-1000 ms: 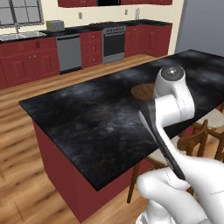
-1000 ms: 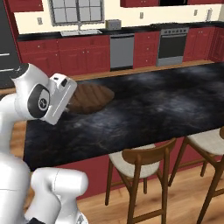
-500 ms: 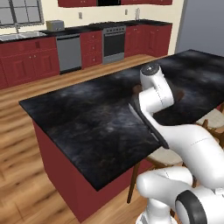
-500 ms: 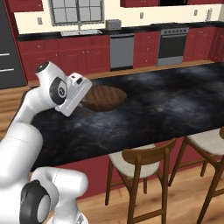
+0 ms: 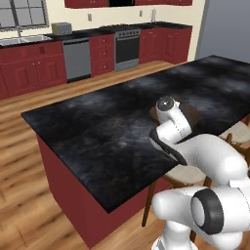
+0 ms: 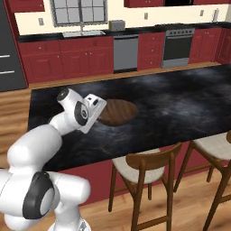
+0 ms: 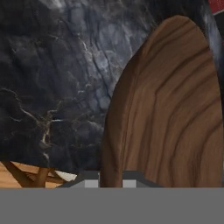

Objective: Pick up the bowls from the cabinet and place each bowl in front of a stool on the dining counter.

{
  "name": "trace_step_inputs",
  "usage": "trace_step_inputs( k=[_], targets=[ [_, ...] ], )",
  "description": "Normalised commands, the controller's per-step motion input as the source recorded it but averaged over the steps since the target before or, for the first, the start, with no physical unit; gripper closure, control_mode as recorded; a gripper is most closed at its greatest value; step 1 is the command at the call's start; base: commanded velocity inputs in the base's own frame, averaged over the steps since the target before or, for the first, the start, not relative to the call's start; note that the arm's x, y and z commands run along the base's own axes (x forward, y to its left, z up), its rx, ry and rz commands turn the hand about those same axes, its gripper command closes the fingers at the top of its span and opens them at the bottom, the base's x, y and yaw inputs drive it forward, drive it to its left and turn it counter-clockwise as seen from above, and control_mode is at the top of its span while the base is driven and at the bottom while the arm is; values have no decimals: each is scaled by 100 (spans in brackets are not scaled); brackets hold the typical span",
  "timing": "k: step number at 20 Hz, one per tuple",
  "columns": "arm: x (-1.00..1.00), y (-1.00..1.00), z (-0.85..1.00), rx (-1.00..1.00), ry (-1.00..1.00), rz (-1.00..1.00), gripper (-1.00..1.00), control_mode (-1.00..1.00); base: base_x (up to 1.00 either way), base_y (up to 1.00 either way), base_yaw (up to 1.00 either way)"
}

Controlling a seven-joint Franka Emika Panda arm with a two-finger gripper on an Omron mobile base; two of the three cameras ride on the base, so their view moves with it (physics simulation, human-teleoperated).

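Note:
My gripper (image 7: 111, 178) is shut on the near rim of the wide dark brown wood-grain bowl (image 7: 175, 113). In the right base view the bowl (image 6: 119, 111) lies low on the glossy black dining counter (image 6: 180, 103), just right of my hand (image 6: 93, 109). Whether it rests on the stone or hangs just above it I cannot tell. A stool (image 6: 145, 166) with a cream seat stands at the counter's near side, a little right of the bowl. From the left base, my wrist hides most of the bowl (image 5: 194, 116) on the counter (image 5: 107, 127).
A second stool (image 6: 219, 146) stands further right along the counter. Red base cabinets, a dishwasher (image 6: 126, 53) and an oven (image 6: 177, 45) line the far wall beyond a wooden floor. Red wall cabinets (image 6: 27, 4) show at the top edge.
My hand has come down and swung toward the stool side of the counter, carrying the brown bowl with it. The grip has stayed shut.

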Motion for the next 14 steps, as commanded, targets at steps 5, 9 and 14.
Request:
trace_step_inputs(
  k=[5,9,14],
  targets=[
    [21,-12,-57,-1,-1,0,100,-100,0,0,0],
    [19,-13,-23,0,1,0,100,-100,0,0,0],
    [23,-22,-12,0,12,-3,100,-100,0,0,0]
  ],
)
